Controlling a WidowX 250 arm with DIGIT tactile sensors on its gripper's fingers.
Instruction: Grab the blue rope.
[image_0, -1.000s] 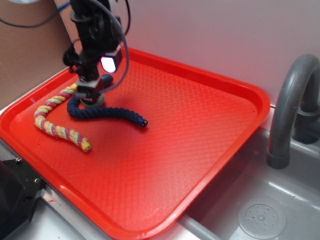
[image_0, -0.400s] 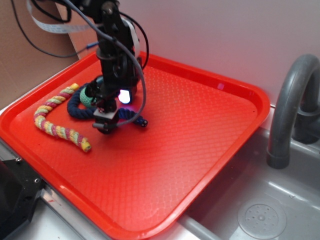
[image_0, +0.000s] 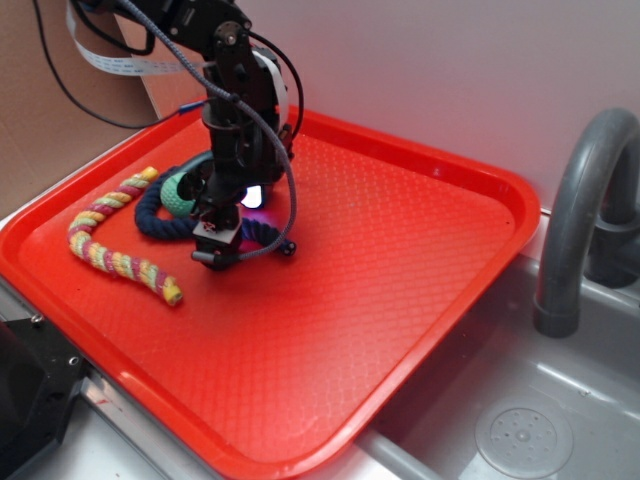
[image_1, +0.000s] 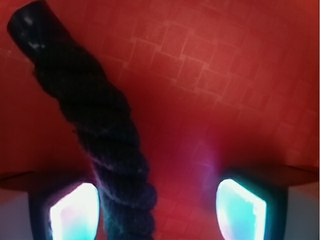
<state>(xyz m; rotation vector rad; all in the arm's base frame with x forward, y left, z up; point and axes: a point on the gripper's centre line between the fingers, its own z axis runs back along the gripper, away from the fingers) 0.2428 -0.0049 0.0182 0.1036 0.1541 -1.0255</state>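
The blue rope (image_0: 150, 216) lies curved on the red tray (image_0: 400, 250), its black-capped end (image_0: 288, 247) pointing right. My gripper (image_0: 215, 256) is down over the rope's right stretch, close to the tray and open. In the wrist view the blue rope (image_1: 107, 130) runs between the two lit pads (image_1: 75, 212), close beside the left one, with a wide gap to the right one. The gripper (image_1: 157, 209) straddles it without closing. The rope's black cap (image_1: 27, 22) shows at the upper left.
A pink-yellow-green striped rope (image_0: 110, 255) lies at the tray's left. A teal piece (image_0: 180, 192) sits by the blue rope's bend, behind the arm. A grey faucet (image_0: 585, 200) and sink drain (image_0: 522, 435) are to the right. A black block (image_0: 30, 395) is at front left.
The gripper has moved from over the teal piece and the rope's bend, forward and right along the rope, and lower. The teal piece now shows.
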